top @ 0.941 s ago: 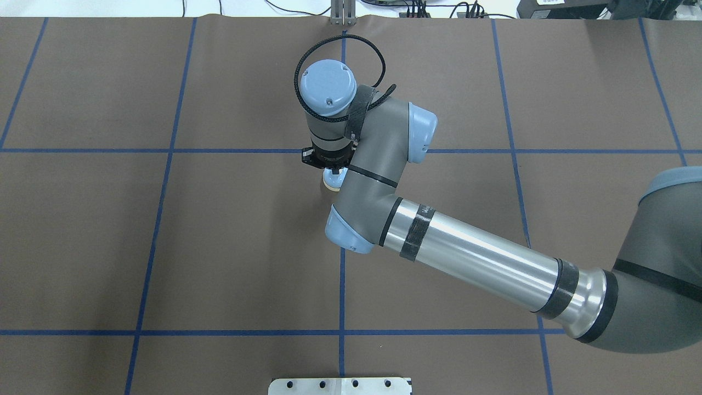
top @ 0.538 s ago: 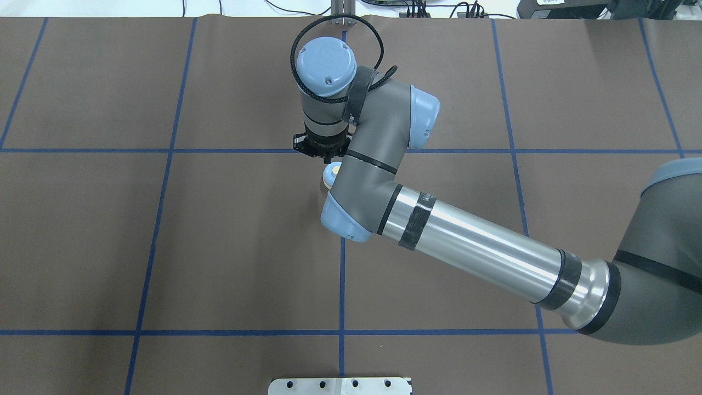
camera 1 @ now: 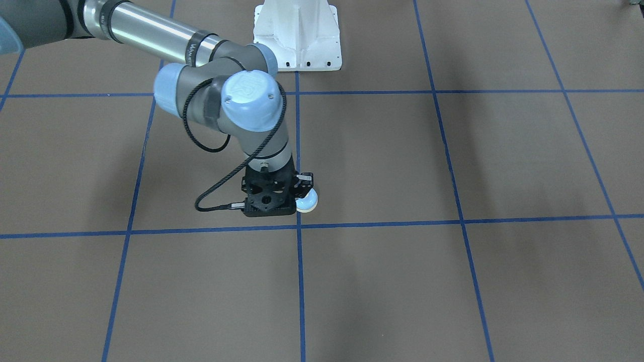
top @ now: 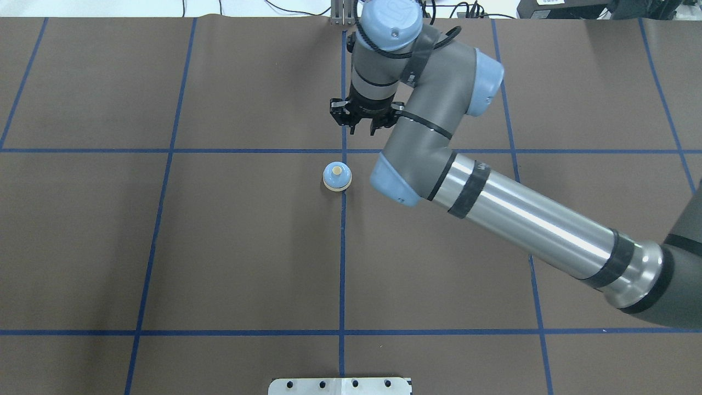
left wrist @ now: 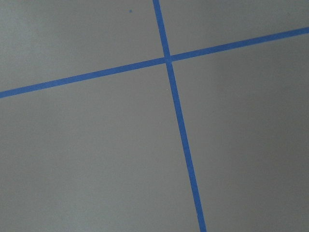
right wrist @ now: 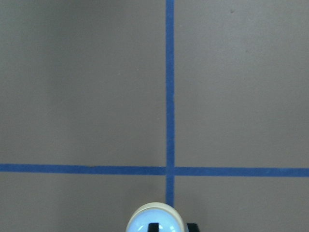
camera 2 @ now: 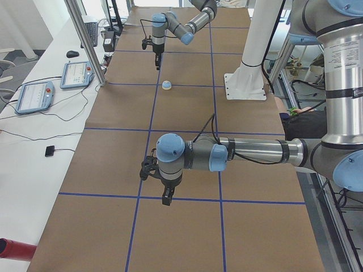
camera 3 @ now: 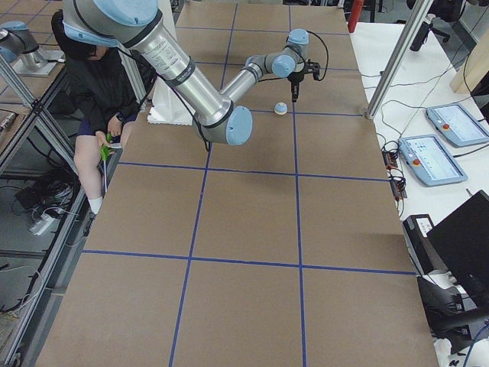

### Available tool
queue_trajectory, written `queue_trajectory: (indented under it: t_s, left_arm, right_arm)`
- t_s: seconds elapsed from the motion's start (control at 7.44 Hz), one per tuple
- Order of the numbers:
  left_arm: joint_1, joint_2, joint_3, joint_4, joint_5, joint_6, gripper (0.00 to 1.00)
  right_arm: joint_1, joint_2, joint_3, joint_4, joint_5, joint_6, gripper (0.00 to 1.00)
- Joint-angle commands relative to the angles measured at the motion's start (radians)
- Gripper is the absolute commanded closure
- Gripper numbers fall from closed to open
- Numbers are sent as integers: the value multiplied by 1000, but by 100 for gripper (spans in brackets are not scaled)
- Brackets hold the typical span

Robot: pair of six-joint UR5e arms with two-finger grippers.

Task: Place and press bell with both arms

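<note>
The small light-blue bell (top: 337, 176) with a cream base and button stands alone on the brown table mat, beside a blue tape crossing. It also shows in the front view (camera 1: 308, 202), left view (camera 2: 167, 85), right view (camera 3: 280, 108) and at the bottom edge of the right wrist view (right wrist: 154, 220). My right gripper (top: 362, 130) is open and empty. It hangs above the mat, just beyond the bell and a little to its right, not touching it. My left gripper (camera 2: 165, 199) shows only in the left side view, high over the mat far from the bell. I cannot tell whether it is open.
The white bolted pedestal (camera 1: 297, 35) stands at the robot's edge of the table. Blue tape lines grid the mat (left wrist: 169, 60). Teach pendants (camera 2: 34, 96) and a metal post (camera 2: 85, 39) lie off the mat's far side. A seated person (camera 3: 99, 92) is beside the robot.
My right gripper has lifted off the bell and moved away from the robot and to the right. The bell, half hidden under the wrist before, now stands uncovered on the mat.
</note>
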Motion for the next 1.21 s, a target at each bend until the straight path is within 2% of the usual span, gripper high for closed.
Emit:
queue_trajectory:
  t_s: [0.0,0.27,0.4,0.54,0.81,1.08]
  left_arm:
    - [-2,4,-11,3,3,-50,0]
    - [-14,4,-25,11,6,-45,0]
    - [-18,4,-25,15,6,-49,0]
    - [-25,21,-25,15,7,-52,0]
    - [-47,24,-25,15,7,-52,0]
    - [-49,24,-25,14,3,-52,0]
  right_arm:
    - [143,-170,153,-56,115,-207,0]
    - [277,-289,273,-188,135,-489,0]
    - [362,-360,302,-225,193,-659,0]
    - [456,-456,327,-227,257,-814,0]
    - [625,-662,353,-222,282,-1150,0]
    - [745,-809,359,-215,302,-1316,0]
